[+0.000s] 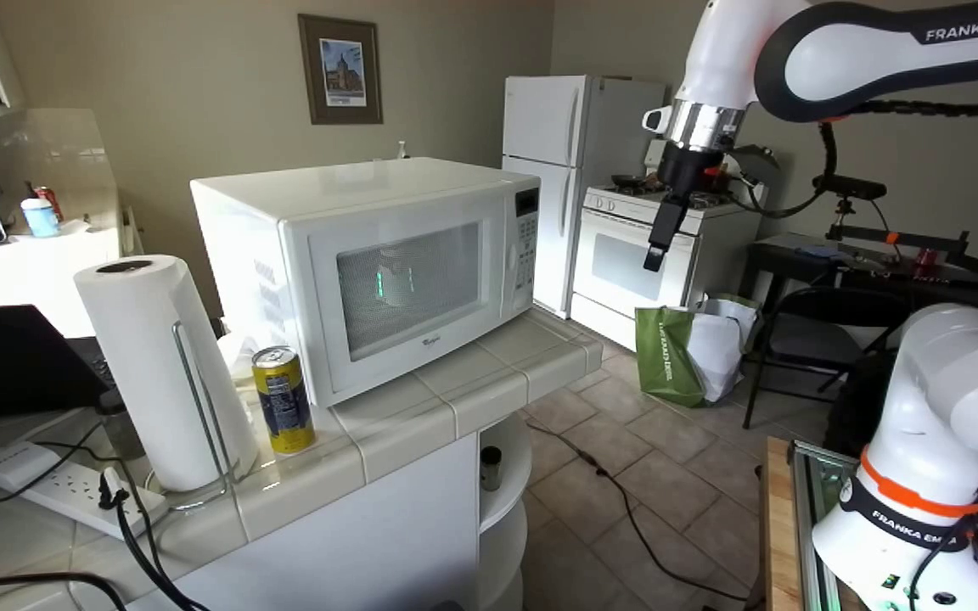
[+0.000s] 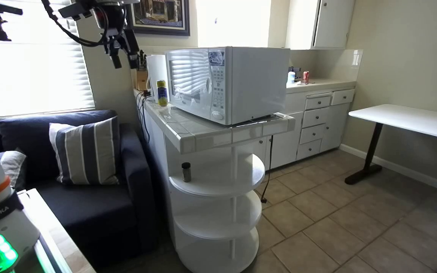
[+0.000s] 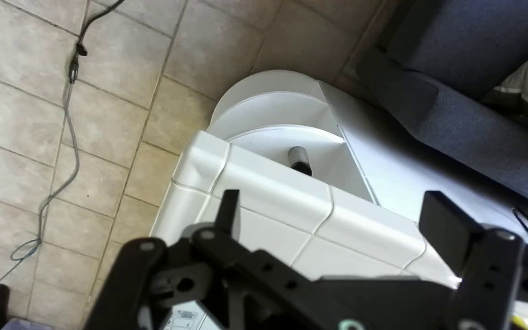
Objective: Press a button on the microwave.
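microwave (image 1: 370, 276) near counter edge (image 1: 491, 406), claw (image 2: 125, 63) apart

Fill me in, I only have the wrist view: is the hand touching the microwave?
Observer: No. In both exterior views the hand hangs apart from the microwave.
Operator: Copy. Is its door shut?
Observer: Looks shut: in an exterior view the door sits flush with the front.
Operator: I only get a sliver of keypad. Where's the control strip on the front?
Observer: At the right edge as you face the front; the control strip runs top to bottom there.
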Controlling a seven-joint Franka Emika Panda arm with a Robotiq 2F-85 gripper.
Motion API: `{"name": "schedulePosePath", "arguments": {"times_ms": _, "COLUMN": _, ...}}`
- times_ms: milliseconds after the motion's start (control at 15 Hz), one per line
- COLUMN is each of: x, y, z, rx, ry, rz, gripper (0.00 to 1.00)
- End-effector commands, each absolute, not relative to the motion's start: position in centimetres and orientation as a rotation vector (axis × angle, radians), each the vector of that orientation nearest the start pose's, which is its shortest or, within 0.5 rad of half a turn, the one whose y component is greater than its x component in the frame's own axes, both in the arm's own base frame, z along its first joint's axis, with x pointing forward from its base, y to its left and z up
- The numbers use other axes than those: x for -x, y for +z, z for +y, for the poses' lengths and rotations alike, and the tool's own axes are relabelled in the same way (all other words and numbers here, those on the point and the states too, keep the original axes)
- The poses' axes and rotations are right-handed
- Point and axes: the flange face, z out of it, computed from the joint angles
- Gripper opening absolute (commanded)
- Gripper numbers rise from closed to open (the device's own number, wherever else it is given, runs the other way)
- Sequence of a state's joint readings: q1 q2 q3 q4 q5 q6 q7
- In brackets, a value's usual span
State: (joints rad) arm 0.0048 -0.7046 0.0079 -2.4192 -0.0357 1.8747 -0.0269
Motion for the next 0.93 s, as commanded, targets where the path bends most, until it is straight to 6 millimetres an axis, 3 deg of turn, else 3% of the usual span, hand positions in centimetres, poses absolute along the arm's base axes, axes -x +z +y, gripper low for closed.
{"name": "schedulePosePath", "arguments": {"times_ms": 0, "x": -37.9, "y": 55.2, "z": 0.1, "rx": 3.128, "ry": -0.374, "rz": 0.129, "gripper": 1.0}}
{"name": "schedulePosePath", "arguments": {"times_ms": 467, "x": -43.0, "y": 49.8, "z": -2.9, "rx": 3.085, "ry": -0.606, "rz": 0.481, "gripper": 1.0}}
{"name": "schedulePosePath", "arguments": {"times_ms": 533, "x": -43.5, "y": 49.3, "z": -3.3, "rx": 3.073, "ry": -0.625, "rz": 0.52, "gripper": 0.75}}
{"name": "schedulePosePath", "arguments": {"times_ms": 600, "x": -44.0, "y": 49.0, "z": -3.7, "rx": 3.063, "ry": -0.647, "rz": 0.552, "gripper": 0.73}}
{"name": "schedulePosePath", "arguments": {"times_ms": 867, "x": -45.4, "y": 48.2, "z": -5.6, "rx": 3.065, "ry": -0.759, "rz": 0.66, "gripper": 0.42}}
